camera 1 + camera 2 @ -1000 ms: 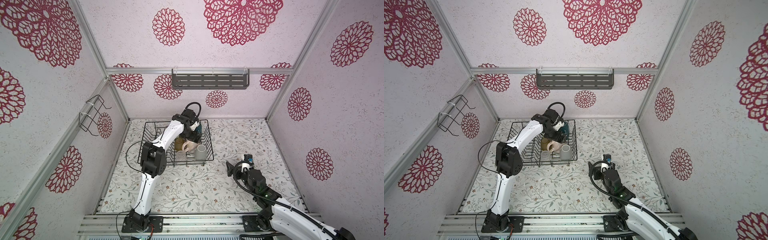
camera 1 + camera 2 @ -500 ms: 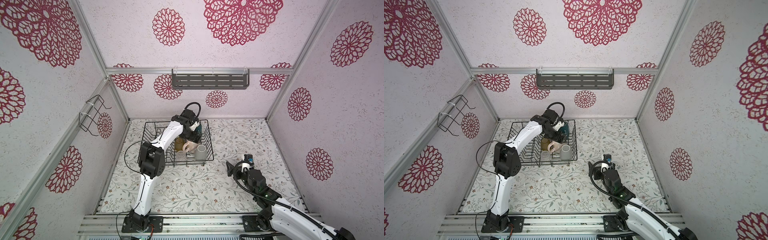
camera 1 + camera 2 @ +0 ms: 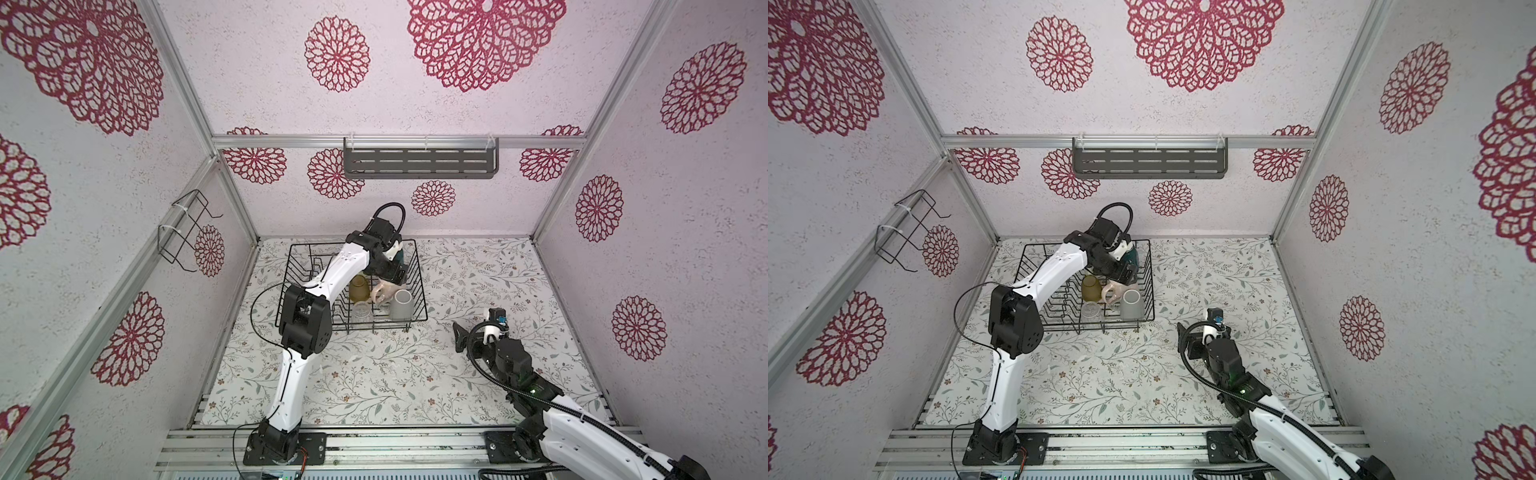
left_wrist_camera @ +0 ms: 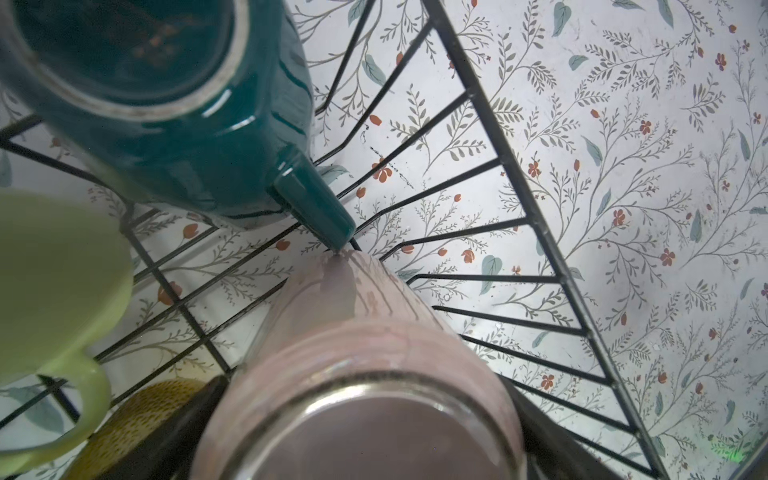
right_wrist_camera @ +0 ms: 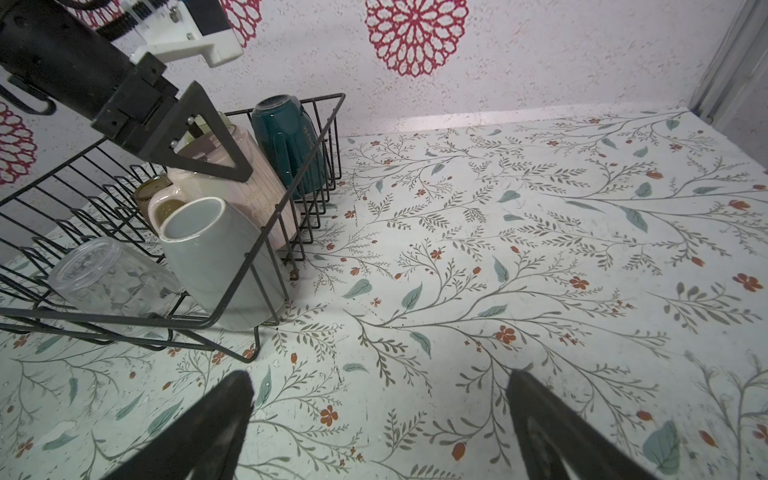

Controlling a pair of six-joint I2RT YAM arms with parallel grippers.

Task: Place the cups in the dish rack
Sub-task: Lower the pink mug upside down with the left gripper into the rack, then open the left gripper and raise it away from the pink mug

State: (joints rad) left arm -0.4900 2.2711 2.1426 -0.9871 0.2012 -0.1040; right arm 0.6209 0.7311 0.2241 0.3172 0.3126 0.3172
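1. Left gripper (image 3: pixel 390 277) has its jaws spread wide, 1 on each side of the pink mug (image 4: pixel 353 332).
2. That pale, shiny mug lies tilted in the black wire dish rack (image 4: pixel 525 220), touching the handle of the dark teal mug (image 4: pixel 187 158).
3. Grey mug (image 5: pixel 216 266), clear glass (image 5: pixel 112 278), amber tumbler (image 3: pixel 358 289) and yellow-green mug (image 4: pixel 54 282) are in the rack too.
4. Right gripper (image 5: pixel 380 376) hangs spread open over the flowery table (image 5: pixel 540 249).

White shells, black joints and looping black cables clothe the left arm (image 3: pixel 332 278) and right arm (image 3: pixel 590 440).

Dish rack (image 3: pixel 420 282) right half full of cups (image 3: pixel 402 305); bare tabletop (image 3: pixel 478 282) beside it
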